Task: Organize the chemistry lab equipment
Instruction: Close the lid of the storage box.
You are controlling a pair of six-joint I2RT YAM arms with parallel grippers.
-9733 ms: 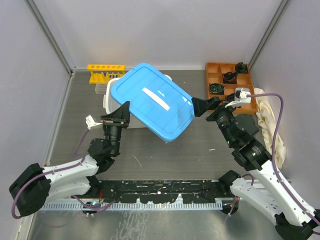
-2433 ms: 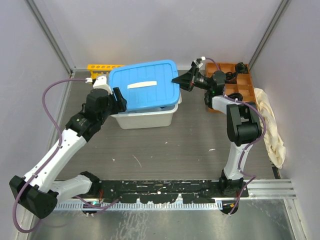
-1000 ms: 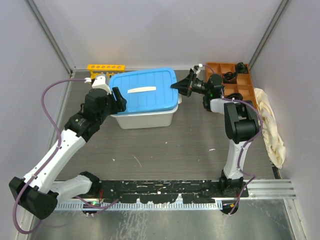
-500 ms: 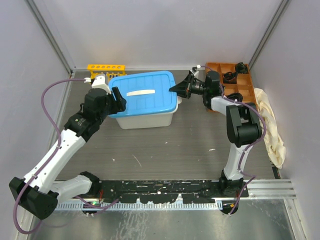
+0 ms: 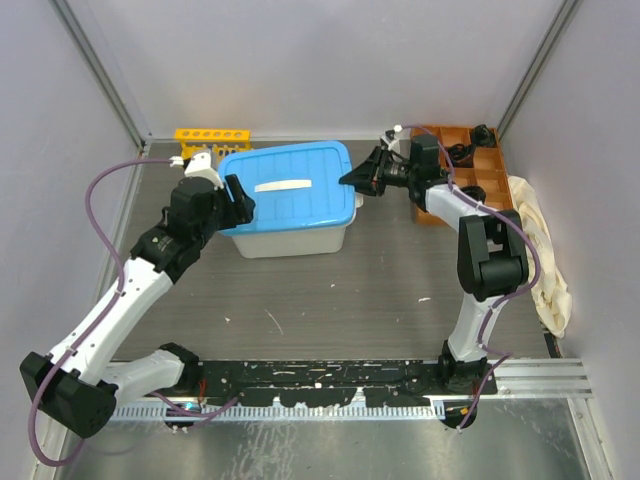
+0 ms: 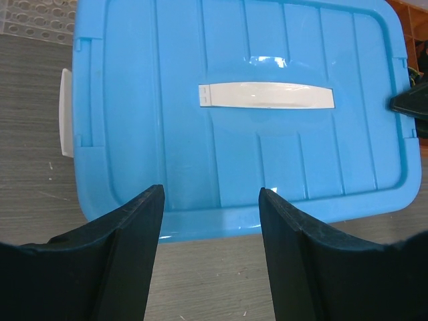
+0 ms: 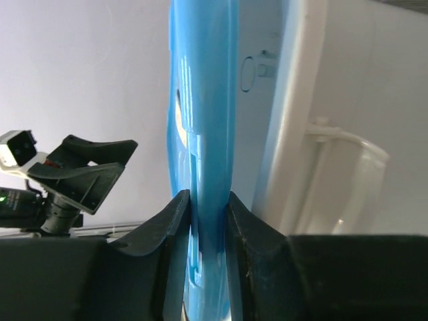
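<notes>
Right wrist only: right jaws clenched on blue lid (image 7: 204, 100) edge; left jaws released, seemingly above it.

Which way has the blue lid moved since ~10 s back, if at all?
Yes. The blue lid has shifted left, away from the orange tray, and gone from tilted to nearly level over the white bin.
</notes>
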